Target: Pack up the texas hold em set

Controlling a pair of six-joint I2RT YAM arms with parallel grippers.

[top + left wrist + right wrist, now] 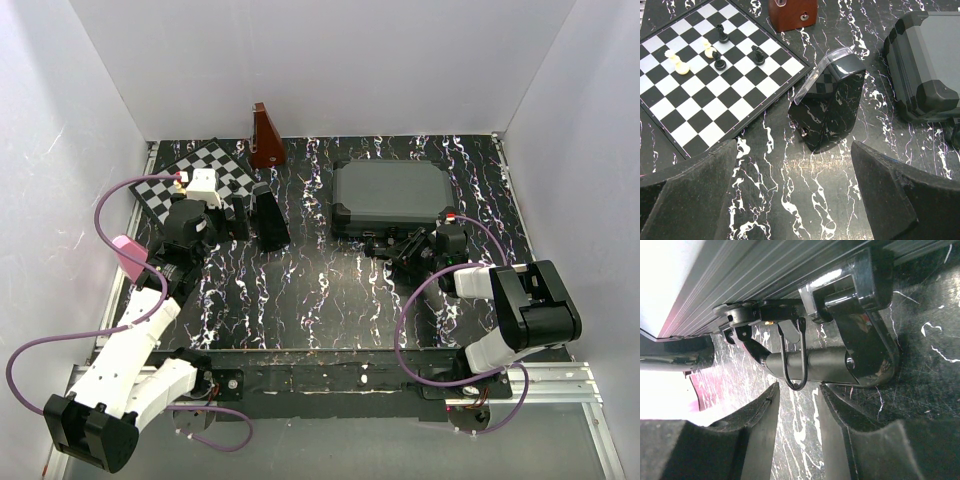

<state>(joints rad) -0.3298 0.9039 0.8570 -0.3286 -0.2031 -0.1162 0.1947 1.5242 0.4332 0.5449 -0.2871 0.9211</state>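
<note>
The dark grey hard case (390,195) lies shut at the back right of the table. It also shows in the left wrist view (935,65). Chips, cards, dice and buttons are out of view. My right gripper (405,245) is at the case's front edge. In the right wrist view it (800,395) is open with a narrow gap, its tips just below the case's handle (815,365) and a wire loop (792,360), holding nothing. My left gripper (235,222) is wide open and empty (794,145) above the table, between the chessboard and the case.
A black-and-white chessboard (195,175) with a few pieces (715,55) lies at the back left. A brown pyramid-shaped object (265,140) stands at the back. A black marbled pyramid (832,105) stands just ahead of my left fingers. White walls enclose the table.
</note>
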